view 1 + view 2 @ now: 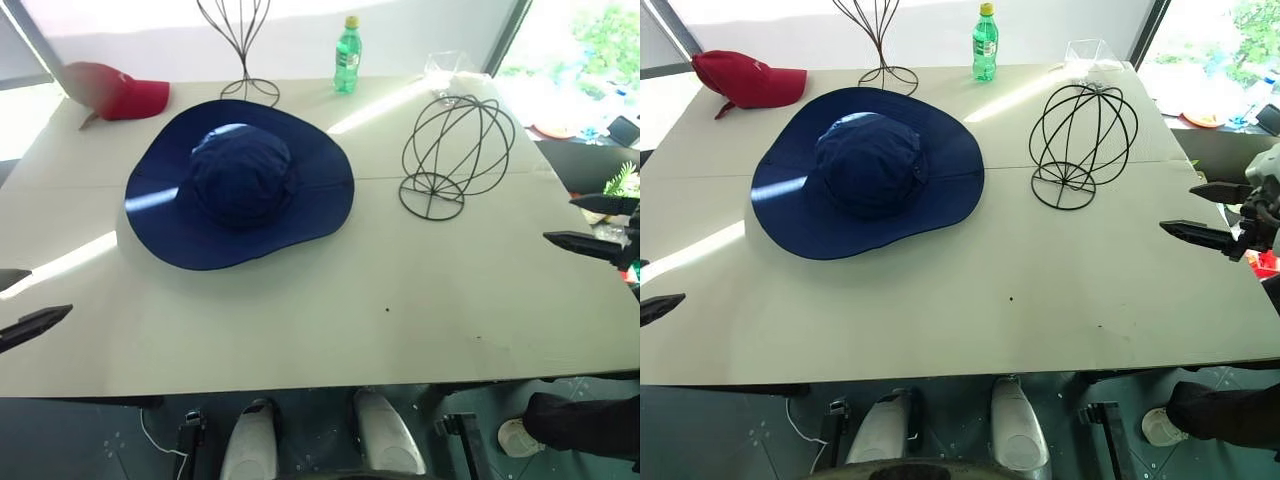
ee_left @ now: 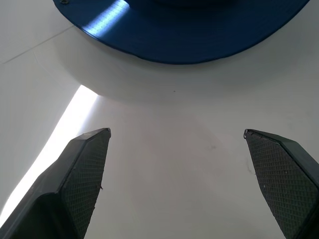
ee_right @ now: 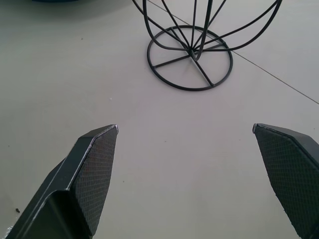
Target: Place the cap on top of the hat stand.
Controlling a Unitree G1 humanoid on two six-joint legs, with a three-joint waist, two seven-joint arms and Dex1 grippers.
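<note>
Both pincers, left [image 2: 174, 164] and right [image 3: 187, 164], are hanging apart, empty; gripping cap [image 1: 240, 180] brim alone risks flopping, toppling stand [image 1: 457, 150].

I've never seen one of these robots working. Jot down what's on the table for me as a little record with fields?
cap: navy cap lying flat on the white table, untouched
hat stand: round wire hat stand upright to the cap's right, bare
left pincer: left pincer open, near the cap's brim, holding nothing
right pincer: right pincer open, facing the stand's base, holding nothing
other things: red cap, tall wire stand, green bottle at the far edge
</note>
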